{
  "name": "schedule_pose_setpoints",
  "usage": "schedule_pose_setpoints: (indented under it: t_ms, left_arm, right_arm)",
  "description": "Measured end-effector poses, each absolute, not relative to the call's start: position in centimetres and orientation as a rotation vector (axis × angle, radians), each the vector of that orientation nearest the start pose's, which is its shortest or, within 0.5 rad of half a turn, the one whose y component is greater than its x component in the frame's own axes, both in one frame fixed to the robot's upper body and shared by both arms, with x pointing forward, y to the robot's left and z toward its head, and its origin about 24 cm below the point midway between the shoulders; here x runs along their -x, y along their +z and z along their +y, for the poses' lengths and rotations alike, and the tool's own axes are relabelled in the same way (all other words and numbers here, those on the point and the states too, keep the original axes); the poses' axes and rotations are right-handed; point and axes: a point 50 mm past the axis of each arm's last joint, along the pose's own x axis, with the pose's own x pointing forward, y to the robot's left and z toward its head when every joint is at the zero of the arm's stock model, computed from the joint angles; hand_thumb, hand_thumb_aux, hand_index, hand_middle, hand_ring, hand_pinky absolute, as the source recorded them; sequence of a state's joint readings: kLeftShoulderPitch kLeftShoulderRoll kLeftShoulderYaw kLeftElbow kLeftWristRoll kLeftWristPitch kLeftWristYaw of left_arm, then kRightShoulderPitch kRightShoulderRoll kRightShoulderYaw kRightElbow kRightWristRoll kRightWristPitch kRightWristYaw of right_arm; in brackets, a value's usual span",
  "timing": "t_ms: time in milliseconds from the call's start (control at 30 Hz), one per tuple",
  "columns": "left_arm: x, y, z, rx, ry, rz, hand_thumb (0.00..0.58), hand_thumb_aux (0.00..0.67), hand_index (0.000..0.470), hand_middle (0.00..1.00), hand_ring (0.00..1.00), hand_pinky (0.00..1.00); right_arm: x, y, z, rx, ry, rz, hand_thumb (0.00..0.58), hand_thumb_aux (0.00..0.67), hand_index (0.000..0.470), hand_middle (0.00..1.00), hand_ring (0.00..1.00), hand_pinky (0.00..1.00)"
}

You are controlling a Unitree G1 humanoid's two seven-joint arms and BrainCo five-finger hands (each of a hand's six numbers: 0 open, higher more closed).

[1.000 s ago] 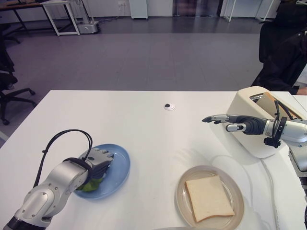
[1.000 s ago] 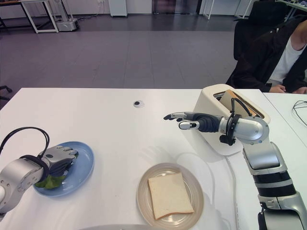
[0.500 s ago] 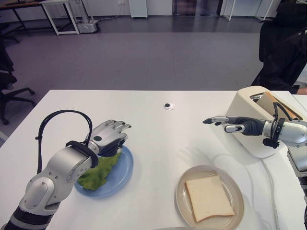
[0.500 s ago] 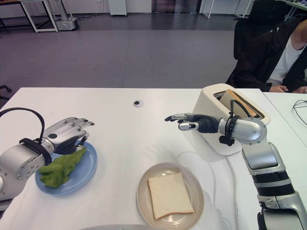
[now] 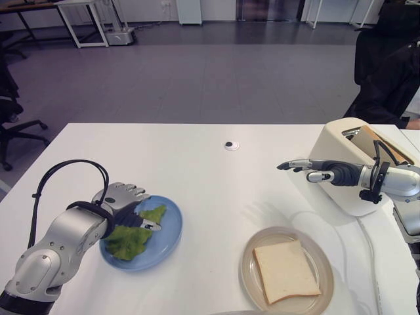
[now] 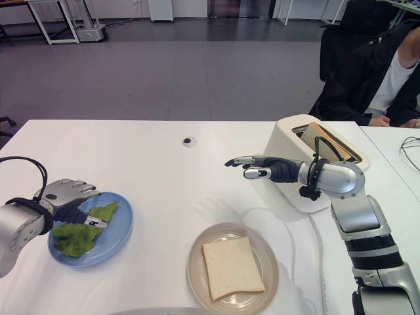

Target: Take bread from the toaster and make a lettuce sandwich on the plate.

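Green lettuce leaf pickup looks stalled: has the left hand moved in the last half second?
Yes. The left hand dropped and shifted left, back over the round blue plate's left rim.

Grey floor (image 5: 197, 79), smooth and faintly glossy, open across the middle of the room. White surface (image 5: 197, 164) in foreground, with small round black-centred fitting (image 5: 231, 145) near its far edge. Black office chair (image 5: 8, 125) on castors at left edge. White-framed table (image 5: 82, 23) at far left, white wheeled base (image 5: 121, 37) just beside it. White cabinet (image 5: 190, 12) and dark doors (image 5: 269, 10) along back wall.
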State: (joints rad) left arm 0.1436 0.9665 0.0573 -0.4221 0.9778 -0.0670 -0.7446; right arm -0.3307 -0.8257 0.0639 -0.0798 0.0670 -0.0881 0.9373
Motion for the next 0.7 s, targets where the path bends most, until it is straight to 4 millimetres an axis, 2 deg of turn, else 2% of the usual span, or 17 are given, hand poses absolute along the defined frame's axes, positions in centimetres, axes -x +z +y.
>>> schedule_pose_setpoints:
  t_ms: [233, 467, 500, 533, 567, 600, 700]
  left_arm:
    - [-21.3, 11.7, 25.9, -1.976, -0.626, 0.411, 0.0, 0.0, 0.0, 0.0, 0.0, 0.0]
    - [-21.0, 11.3, 26.4, -1.985, -0.648, 0.452, 0.0, 0.0, 0.0, 0.0, 0.0, 0.0]
    - [-21.0, 11.2, 26.4, -1.983, -0.652, 0.459, 0.275, 0.184, 0.129, 0.0, 0.0, 0.0]
    - [-20.9, 11.1, 26.5, -1.981, -0.654, 0.463, 0.47, 0.378, 0.265, 0.0, 0.0, 0.0]
    - [-20.9, 11.1, 26.5, -1.98, -0.653, 0.465, 0.541, 0.497, 0.348, 0.0, 0.0, 0.0]
    - [-20.9, 11.1, 26.4, -1.98, -0.654, 0.464, 0.58, 0.67, 0.47, 0.0, 0.0, 0.0]
    - [-20.8, 10.7, 26.1, -1.961, -0.672, 0.453, 0.58, 0.67, 0.47, 0.0, 0.0, 0.0]
  right_arm:
    - [-27.5, 16.7, -20.9, 0.928, 0.968, -0.074, 0.0, 0.0, 0.0, 0.0, 0.0, 0.0]
    - [-27.4, 16.6, -20.8, 0.928, 0.972, -0.073, 0.0, 0.0, 0.0, 0.0, 0.0, 0.0]
    - [-27.3, 16.6, -20.8, 0.928, 0.974, -0.074, 0.0, 0.0, 0.0, 0.0, 0.0, 0.0]
    - [-27.3, 16.5, -20.8, 0.927, 0.974, -0.072, 0.0, 0.0, 0.0, 0.0, 0.0, 0.0]
    - [-27.3, 16.5, -20.8, 0.926, 0.975, -0.07, 0.0, 0.0, 0.0, 0.0, 0.0, 0.0]
    - [-27.3, 16.5, -20.8, 0.925, 0.975, -0.069, 0.0, 0.0, 0.0, 0.0, 0.0, 0.0]
    - [-27.2, 16.5, -20.8, 0.926, 0.977, -0.069, 0.0, 0.0, 0.0, 0.0, 0.0, 0.0]
